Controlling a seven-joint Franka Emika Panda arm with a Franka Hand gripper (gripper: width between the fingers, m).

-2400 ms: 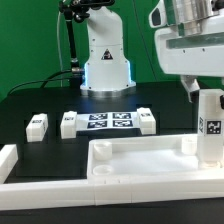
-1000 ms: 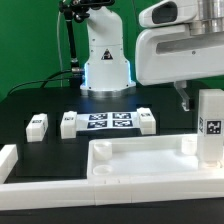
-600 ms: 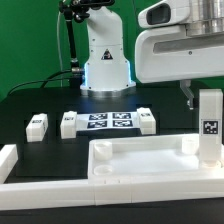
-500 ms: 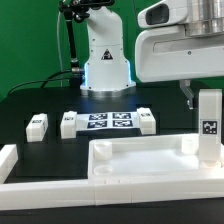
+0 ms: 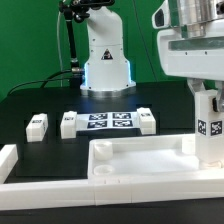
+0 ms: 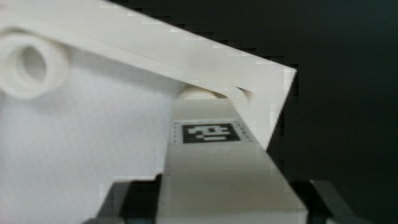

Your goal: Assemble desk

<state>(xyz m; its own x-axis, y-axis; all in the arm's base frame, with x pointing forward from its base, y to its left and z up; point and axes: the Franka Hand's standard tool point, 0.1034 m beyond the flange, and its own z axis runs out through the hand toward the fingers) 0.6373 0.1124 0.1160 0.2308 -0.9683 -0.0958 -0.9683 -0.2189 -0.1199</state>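
Observation:
The white desk tabletop lies tray-like at the front, also seen in the wrist view with a round corner socket. A square leg with a tag stands upright at its corner on the exterior view's right. My gripper is over the leg's top. In the wrist view my gripper has its dark fingers pressed on both sides of the leg. Three more legs lie loose behind.
The marker board lies flat between two of the loose legs. Long low white border bars run along the front and the exterior view's left. The arm's base stands at the back.
My hand has turned about its vertical axis above the leg, so its wide side no longer faces the camera. The leg stays upright at the tabletop's corner.

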